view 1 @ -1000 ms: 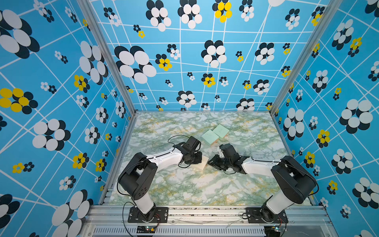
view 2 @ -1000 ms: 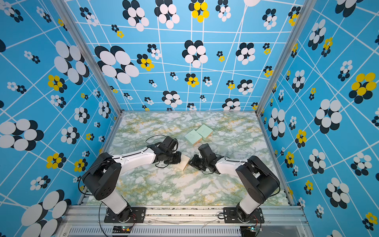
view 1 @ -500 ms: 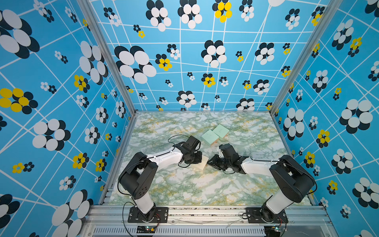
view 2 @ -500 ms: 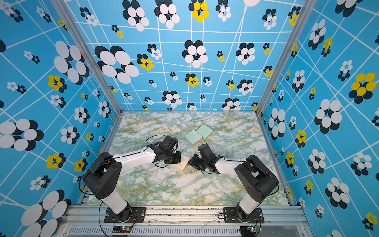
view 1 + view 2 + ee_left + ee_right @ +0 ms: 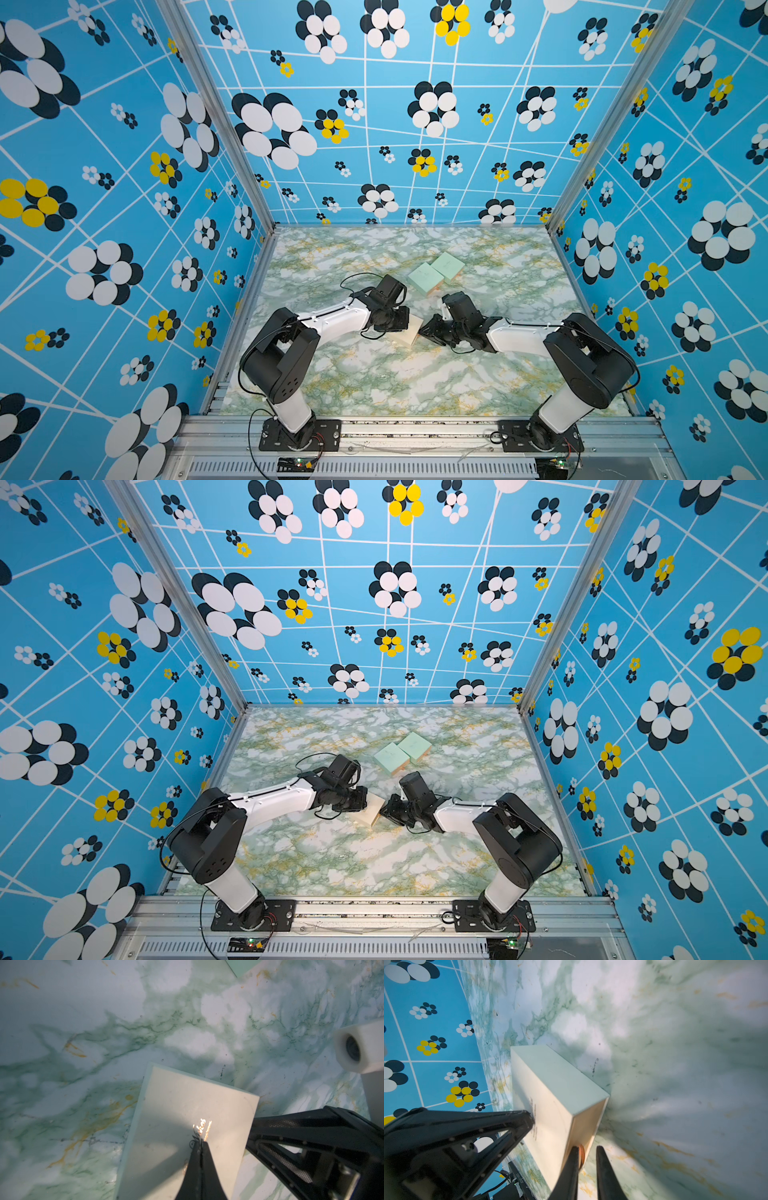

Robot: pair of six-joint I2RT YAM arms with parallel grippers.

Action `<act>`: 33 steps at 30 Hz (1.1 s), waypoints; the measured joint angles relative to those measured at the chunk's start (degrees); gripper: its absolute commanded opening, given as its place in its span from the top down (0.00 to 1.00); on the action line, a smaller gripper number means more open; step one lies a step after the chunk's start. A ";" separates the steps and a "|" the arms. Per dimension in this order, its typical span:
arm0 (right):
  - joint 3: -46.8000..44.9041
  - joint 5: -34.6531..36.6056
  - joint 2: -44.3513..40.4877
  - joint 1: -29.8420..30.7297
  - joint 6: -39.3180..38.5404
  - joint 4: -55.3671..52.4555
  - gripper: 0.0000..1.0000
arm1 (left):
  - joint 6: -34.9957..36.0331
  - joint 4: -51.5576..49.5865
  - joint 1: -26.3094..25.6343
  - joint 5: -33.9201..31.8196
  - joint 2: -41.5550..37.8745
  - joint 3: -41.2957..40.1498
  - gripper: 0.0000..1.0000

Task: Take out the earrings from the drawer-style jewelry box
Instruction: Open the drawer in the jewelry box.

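Observation:
The drawer-style jewelry box (image 5: 410, 333) (image 5: 372, 813) is a cream block lying on the marble between both arms. Its drawer is closed, and the earrings are hidden. My left gripper (image 5: 200, 1143) (image 5: 402, 324) is shut, its tips resting on the box top (image 5: 176, 1113) beside a gold printed logo. My right gripper (image 5: 588, 1156) (image 5: 424, 330) is at the box's end face (image 5: 588, 1126). Its jaws stand narrowly open around a small orange pull tab (image 5: 582, 1154), which lies against one finger with a gap to the other.
Two mint-green square boxes (image 5: 426, 277) (image 5: 448, 266) lie side by side just behind the grippers. Patterned blue walls close the table (image 5: 374, 374) on three sides. The right arm's white camera housing (image 5: 351, 1051) hangs close to the box.
The right gripper's jaws have narrowed a little around the box's end. Both arms and the box stay almost where they were.

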 measured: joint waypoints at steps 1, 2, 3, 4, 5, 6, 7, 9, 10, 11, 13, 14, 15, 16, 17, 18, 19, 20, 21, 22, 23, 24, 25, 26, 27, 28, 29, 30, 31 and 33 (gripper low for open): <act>0.07 0.00 0.13 0.00 0.11 0.04 0.85 | 0.00 0.00 0.02 0.00 0.00 0.00 1.00; 0.15 0.00 0.31 0.00 0.13 0.13 0.86 | 0.00 0.00 0.02 0.00 0.00 0.00 1.00; 0.26 -0.02 0.48 0.00 0.24 0.20 0.86 | 0.00 0.00 0.02 0.00 0.00 0.00 1.00; 0.31 -0.02 0.74 0.00 0.31 0.33 0.87 | 0.00 0.00 0.02 0.00 0.02 0.00 1.00; 0.35 -0.04 0.96 0.00 0.31 0.39 0.87 | 0.00 0.02 0.02 0.02 0.09 0.00 1.00; 0.37 -0.09 1.14 0.00 0.31 0.42 0.87 | 0.00 0.04 0.02 0.02 0.11 0.02 1.00; 0.39 -0.17 1.29 0.00 0.31 0.44 0.87 | 0.00 0.02 0.09 0.04 0.11 0.04 1.00; 0.39 -0.20 1.31 0.07 0.31 0.46 0.87 | 0.00 0.07 0.13 0.26 0.22 0.11 1.00; 0.42 -0.17 1.31 0.15 0.31 0.55 0.87 | 0.02 0.15 0.17 0.46 0.26 0.13 1.00; 0.42 -0.20 1.31 0.20 0.31 0.55 0.87 | 0.02 0.15 0.17 0.46 0.33 0.17 1.00; 0.42 -0.17 1.31 0.26 0.31 0.55 0.85 | 0.00 0.15 0.17 0.48 0.33 0.20 1.00; 0.42 -0.20 1.31 0.26 0.33 0.55 0.85 | 0.00 0.15 0.17 0.50 0.33 0.20 1.00; 0.42 -0.17 1.31 0.26 0.33 0.52 0.85 | 0.02 0.15 0.17 0.48 0.33 0.20 1.00; 0.42 -0.17 1.31 0.26 0.33 0.52 0.85 | 0.02 0.15 0.22 0.50 0.33 0.20 1.00; 0.42 -0.17 1.31 0.26 0.33 0.50 0.85 | 0.00 0.15 0.22 0.59 0.33 0.20 1.00; 0.42 -0.17 1.31 0.26 0.33 0.52 0.85 | 0.00 0.17 0.24 0.63 0.33 0.20 1.00; 0.42 -0.17 1.31 0.26 0.33 0.52 0.85 | 0.02 0.15 0.24 0.63 0.33 0.20 1.00; 0.39 -0.17 1.31 0.26 0.33 0.52 0.85 | 0.02 0.15 0.24 0.63 0.33 0.20 1.00; 0.42 -0.17 1.31 0.26 0.33 0.52 0.85 | 0.02 0.15 0.24 0.63 0.35 0.20 1.00; 0.42 -0.17 1.31 0.26 0.33 0.50 0.86 | 0.00 0.15 0.24 0.63 0.35 0.20 1.00; 0.42 -0.17 1.31 0.26 0.33 0.52 0.86 | 0.02 0.15 0.24 0.63 0.35 0.20 1.00; 0.42 -0.20 1.31 0.26 0.35 0.52 0.86 | 0.00 0.15 0.24 0.63 0.35 0.20 1.00; 0.42 -0.20 1.31 0.26 0.35 0.52 0.86 | 0.00 0.15 0.24 0.63 0.35 0.20 1.00; 0.42 -0.20 1.31 0.26 0.46 0.57 0.87 | 0.00 0.15 0.24 0.66 0.35 0.20 1.00; 0.42 -0.20 1.31 0.26 0.50 0.57 0.87 | 0.00 0.17 0.24 0.66 0.35 0.20 1.00; 0.42 -0.20 1.31 0.26 0.50 0.57 0.87 | 0.02 0.15 0.28 0.68 0.35 0.20 1.00; 0.42 -0.20 1.31 0.28 0.52 0.59 0.87 | 0.00 0.15 0.28 0.70 0.35 0.20 1.00; 0.44 -0.20 1.31 0.28 0.52 0.59 0.88 | 0.00 0.15 0.28 0.70 0.37 0.20 1.00; 0.46 -0.20 1.31 0.33 0.55 0.61 0.89 | 0.02 0.15 0.28 0.70 0.35 0.20 1.00; 0.50 -0.22 1.31 0.37 0.66 0.61 0.91 | 0.02 0.17 0.28 0.70 0.35 0.20 1.00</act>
